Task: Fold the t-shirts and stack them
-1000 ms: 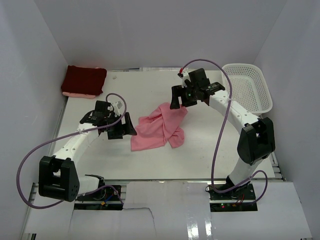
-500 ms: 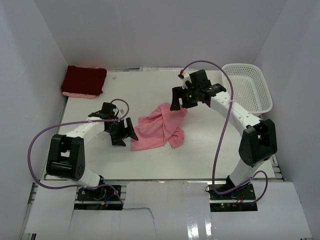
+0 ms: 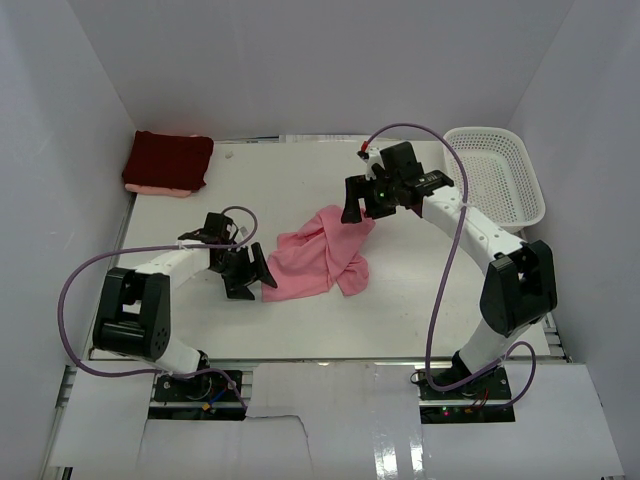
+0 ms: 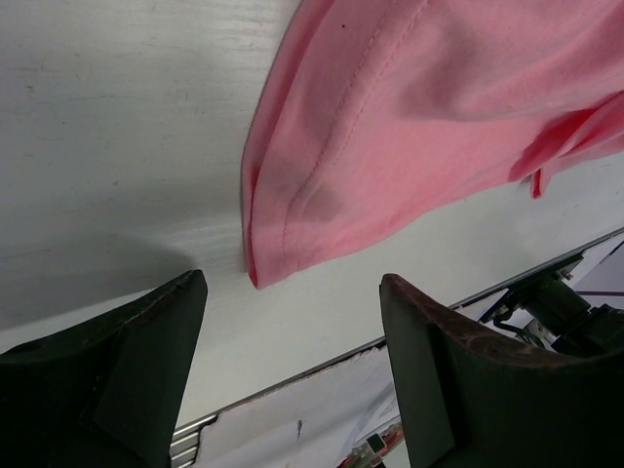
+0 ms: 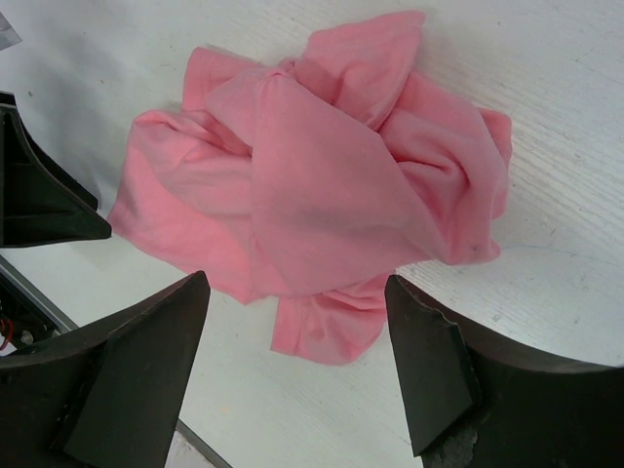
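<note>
- Crumpled salmon-pink cloth t-shirt (image 3: 318, 258) lies on the white worktop (image 3: 300, 325).
- Left pincer (image 4: 292, 290), fingers spread apart, is at its near-left corner.
- Right pincer (image 5: 297, 291), also spread apart, hovers above its far edge.

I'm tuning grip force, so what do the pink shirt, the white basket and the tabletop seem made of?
Pink shirt: soft matte knit cloth, probably cotton; it creases and shows a stitched hem. White basket: likely rigid plastic, judging by its moulded mesh. Tabletop: white, faintly grained, maybe painted wood.
</note>
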